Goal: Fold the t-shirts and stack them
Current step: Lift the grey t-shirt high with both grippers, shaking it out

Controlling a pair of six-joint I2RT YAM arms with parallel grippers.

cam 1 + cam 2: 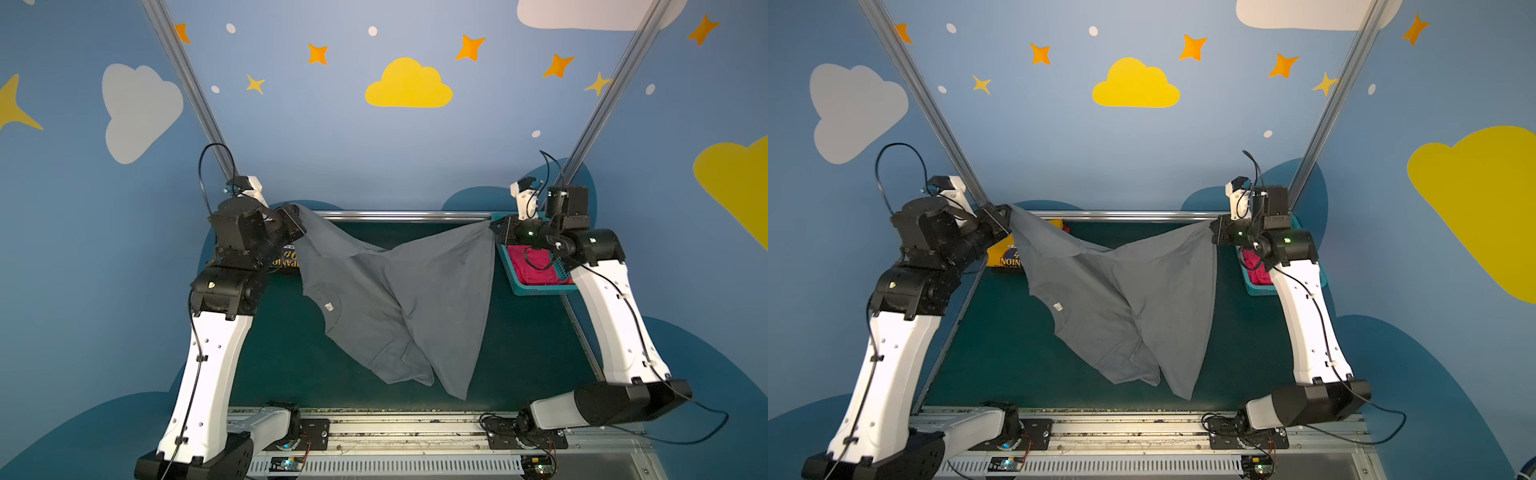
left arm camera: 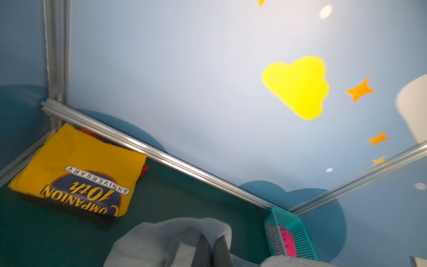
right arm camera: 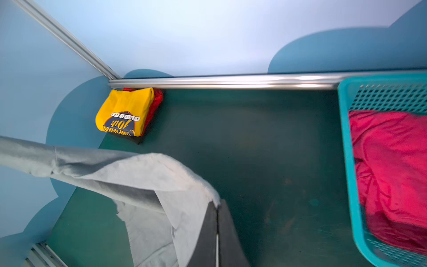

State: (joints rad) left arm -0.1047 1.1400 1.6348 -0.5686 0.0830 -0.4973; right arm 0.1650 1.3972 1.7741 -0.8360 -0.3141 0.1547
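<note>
Blue wall (image 1: 332, 145) w/ painted clouds & stars backs a dark green mat (image 1: 282, 365) edged by alu rails (image 1: 407, 215).

Left gripper (image 1: 300, 224) is raised near the mat's far-left corner, jaws pressed together on 1 corner of the grey tee (image 1: 399, 299). Its wrist cam shows cloth bunched over the fingers (image 2: 202, 254). Wrist turns inward toward ctr, black forearm bent at the elbow, and the white link slants down to a base on the near rail.

Right gripper (image 1: 493, 231) pinches the opposite corner, jaws tight, w/ cloth folded over 1 of the fingers (image 3: 205, 245). It is raised just beside the teal basket (image 1: 536, 289). Pose mirrors the left: wrist points toward ctr, white link leans down to its base at near right.

Grey tee hangs stretched btw the 2 grippers, sagging at ctr, neck label (image 1: 328, 306) showing. Its lower part drapes toward the near edge; can't tell if it touches the mat.

Yellow tee (image 2: 78, 166), folded w/ print up, lies in the far-left corner by the rail, on top of red cloth (image 3: 157, 99). Pink tee (image 3: 392, 166) lies crumpled in the basket at far right.
</note>
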